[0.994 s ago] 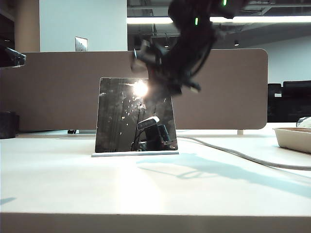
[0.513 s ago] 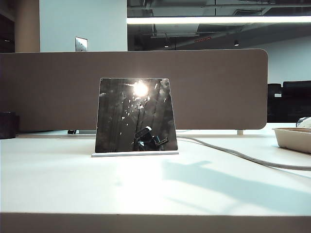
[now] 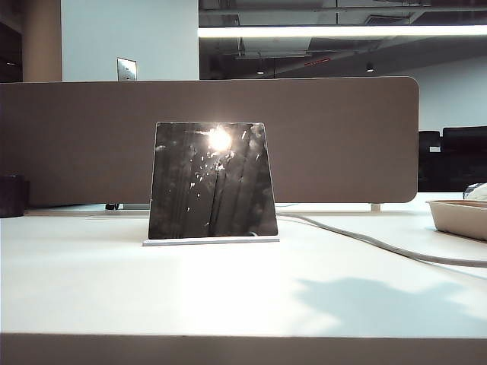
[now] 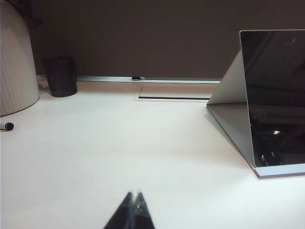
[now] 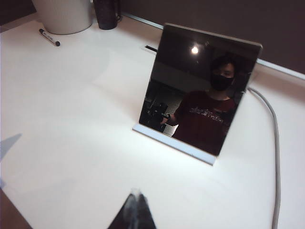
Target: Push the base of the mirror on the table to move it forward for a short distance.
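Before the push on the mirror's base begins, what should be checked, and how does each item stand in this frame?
1. mirror upright on its base: ok.
2. Table ahead of the base free of objects: ok.
3. Right gripper shut, facing the base from the front, apart from it: ok.
4. Left gripper shut, off to the mirror's side, not touching: ok.
5. Grey cable beside the mirror, apart from the base: ok.
6. Gripper heights above the table: cannot tell.
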You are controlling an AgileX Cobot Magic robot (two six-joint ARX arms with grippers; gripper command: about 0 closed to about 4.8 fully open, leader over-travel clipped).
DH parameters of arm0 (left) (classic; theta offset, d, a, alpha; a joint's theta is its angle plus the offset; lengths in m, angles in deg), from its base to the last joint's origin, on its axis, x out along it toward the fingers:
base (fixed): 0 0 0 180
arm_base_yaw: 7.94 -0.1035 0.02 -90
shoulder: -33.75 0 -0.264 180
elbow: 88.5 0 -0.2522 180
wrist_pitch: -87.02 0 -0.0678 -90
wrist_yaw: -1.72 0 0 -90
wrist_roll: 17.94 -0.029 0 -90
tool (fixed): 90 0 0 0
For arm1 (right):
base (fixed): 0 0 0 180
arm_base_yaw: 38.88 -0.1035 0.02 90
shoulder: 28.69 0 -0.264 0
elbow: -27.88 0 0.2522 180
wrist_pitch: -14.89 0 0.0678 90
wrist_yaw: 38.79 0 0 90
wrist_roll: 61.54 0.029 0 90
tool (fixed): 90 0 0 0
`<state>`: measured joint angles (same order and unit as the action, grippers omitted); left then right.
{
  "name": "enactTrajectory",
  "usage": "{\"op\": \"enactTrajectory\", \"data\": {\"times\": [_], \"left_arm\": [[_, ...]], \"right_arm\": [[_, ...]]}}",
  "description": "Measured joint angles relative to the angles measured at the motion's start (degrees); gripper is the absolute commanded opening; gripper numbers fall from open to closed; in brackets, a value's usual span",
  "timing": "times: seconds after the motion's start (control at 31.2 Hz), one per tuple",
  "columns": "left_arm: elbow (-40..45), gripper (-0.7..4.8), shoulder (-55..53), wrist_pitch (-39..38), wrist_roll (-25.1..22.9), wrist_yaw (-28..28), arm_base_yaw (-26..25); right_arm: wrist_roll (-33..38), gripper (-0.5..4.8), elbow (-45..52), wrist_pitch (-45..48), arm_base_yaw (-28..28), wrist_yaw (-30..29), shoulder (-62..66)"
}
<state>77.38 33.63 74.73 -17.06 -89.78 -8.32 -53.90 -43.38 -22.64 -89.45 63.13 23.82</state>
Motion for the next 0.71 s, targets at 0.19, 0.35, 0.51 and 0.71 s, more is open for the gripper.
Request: {"op": "enactTrajectory", "data": {"times": [0.19,0.35,0.51,0.71], "left_arm": [[0.0,-0.01,0.0,0.0,0.0,0.2,0.48],[0.0,-0.01,0.0,0.02,0.0,0.13,2.47],[0.0,-0.01,0.0,0.02,0.0,0.2,5.01],[0.0,-0.01,0.0,0.02,0.0,0.2,5.31]], "right_arm": [[1.09,-0.06,8.52,3.93,0.07,2.29,-9.99],[2.73,-0.06,14.82,5.22,0.09,4.92,-17.92],[5.88,-0.06,19.76,5.05,-0.02,6.14,-25.11],[6.1,-0.06,24.94,5.03,0.07,10.88,-30.51]]}}
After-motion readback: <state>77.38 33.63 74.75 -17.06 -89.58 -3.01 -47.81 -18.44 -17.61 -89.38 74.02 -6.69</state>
